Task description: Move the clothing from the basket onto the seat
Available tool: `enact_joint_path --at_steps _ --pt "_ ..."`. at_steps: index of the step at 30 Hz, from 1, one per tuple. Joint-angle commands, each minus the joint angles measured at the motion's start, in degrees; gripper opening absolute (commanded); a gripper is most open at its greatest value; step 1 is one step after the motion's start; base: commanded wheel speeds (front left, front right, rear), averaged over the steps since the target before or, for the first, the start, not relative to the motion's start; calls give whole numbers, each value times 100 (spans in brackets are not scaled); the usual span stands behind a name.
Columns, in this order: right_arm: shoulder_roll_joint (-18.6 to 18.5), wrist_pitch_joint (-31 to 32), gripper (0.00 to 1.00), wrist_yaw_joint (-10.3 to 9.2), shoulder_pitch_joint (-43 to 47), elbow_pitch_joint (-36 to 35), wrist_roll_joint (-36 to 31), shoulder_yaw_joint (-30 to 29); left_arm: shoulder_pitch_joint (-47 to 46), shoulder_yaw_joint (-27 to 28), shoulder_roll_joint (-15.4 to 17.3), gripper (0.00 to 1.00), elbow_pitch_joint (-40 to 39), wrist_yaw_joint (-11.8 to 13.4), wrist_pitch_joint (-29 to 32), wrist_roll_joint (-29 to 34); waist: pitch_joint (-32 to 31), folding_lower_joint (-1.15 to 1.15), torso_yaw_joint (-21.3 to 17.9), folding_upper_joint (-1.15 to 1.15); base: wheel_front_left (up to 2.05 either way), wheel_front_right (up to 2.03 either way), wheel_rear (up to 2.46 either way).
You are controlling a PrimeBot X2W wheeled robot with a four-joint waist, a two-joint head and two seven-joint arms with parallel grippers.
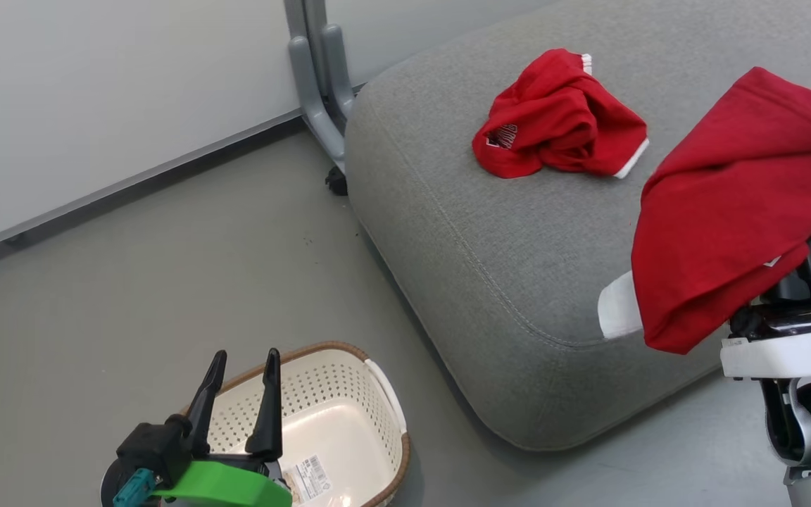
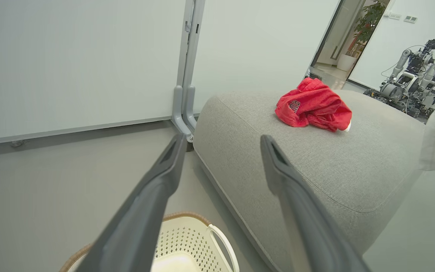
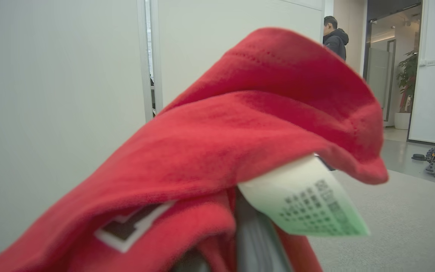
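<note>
Head view: right claw (image 1: 803, 278) pinches a red shirt (image 1: 736, 204) over the seat (image 1: 490, 267) edge; left claw (image 1: 245, 355) spread above the empty basket (image 1: 349, 422). Next, I should carry it inward and release.

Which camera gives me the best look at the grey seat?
The head view: the seat shows from above, corner, seam and top. The left wrist view sees it low, side-on. The right wrist view gives a pale strip behind the red clothing.
</note>
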Motion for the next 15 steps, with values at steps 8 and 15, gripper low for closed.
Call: enact_joint_path --at_steps 8,15 --pt "92 -17 0 -8 -68 -78 28 -186 -314 -147 21 100 51 -14 -1 137 229 0 -723 0 0 0 0" --pt "204 -18 0 -8 28 -188 -5 -395 -553 -272 24 100 160 -14 -1 197 376 0 -821 0 0 0 0"
